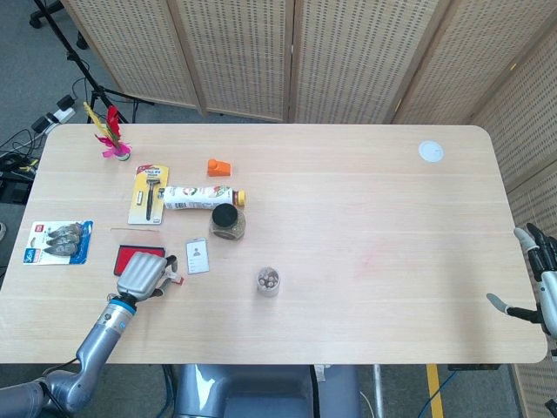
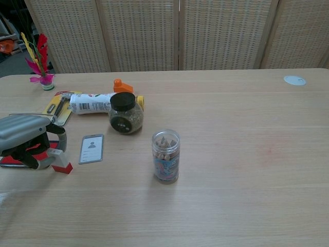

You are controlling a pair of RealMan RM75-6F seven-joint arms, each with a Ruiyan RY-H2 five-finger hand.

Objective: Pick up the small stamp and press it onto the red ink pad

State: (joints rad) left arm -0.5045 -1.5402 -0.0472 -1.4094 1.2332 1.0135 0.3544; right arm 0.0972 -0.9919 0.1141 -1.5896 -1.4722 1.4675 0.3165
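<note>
wooden table (image 1: 365, 244), spice jar (image 2: 124, 113), id card (image 2: 92, 148), razor pack (image 1: 149, 193)

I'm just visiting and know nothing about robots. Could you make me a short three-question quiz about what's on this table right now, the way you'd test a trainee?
1. True or false: the left hand holds the small stamp beside the red ink pad.
2. Which thing lies on its side on the table: A) the black-lidded jar, B) the white bottle, C) the clear jar?
3. Fill in: the right hand is at the table's ____ edge in the head view, holding nothing.

Key: 1 true; 2 B; 3 right.
</note>
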